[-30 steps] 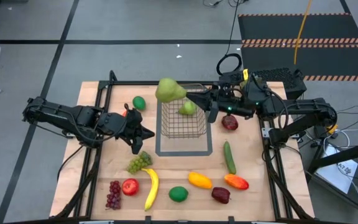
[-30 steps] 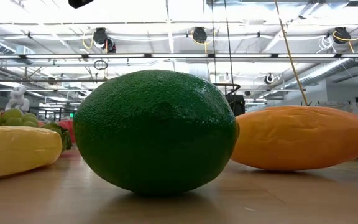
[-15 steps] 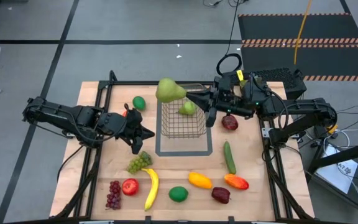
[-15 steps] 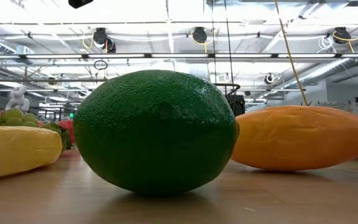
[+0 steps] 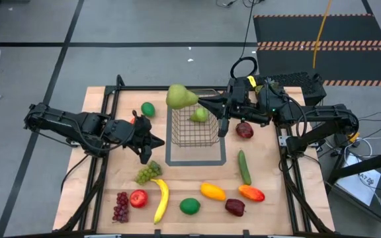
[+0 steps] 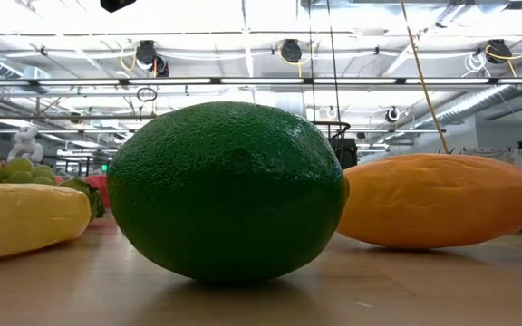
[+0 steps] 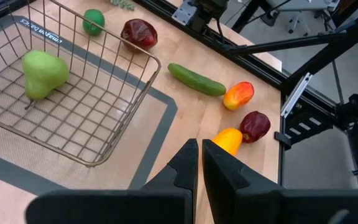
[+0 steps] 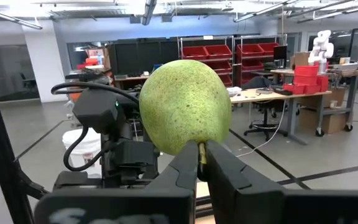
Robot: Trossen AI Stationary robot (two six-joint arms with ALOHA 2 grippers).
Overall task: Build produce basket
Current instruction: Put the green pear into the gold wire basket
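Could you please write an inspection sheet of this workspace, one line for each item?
Surface: wooden table, grey mat under basket.
Job's things: wire basket holds one pear; loose fruit lies along the table's near part.
Clutter: nothing seen.
Grippers: right gripper shut on second pear by its stem, above the basket's rim; left gripper shut, empty, left of the basket.
Cables: yellow cable hanging from ceiling.
Surroundings: shelves, desks.

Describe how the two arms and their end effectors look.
Both arms are dark, jointed and matte black. The left end effector has two flat, tapered black fingers. The right end effector matches it; black cables loop over its wrist, which carries a yellow tag and a small green light.
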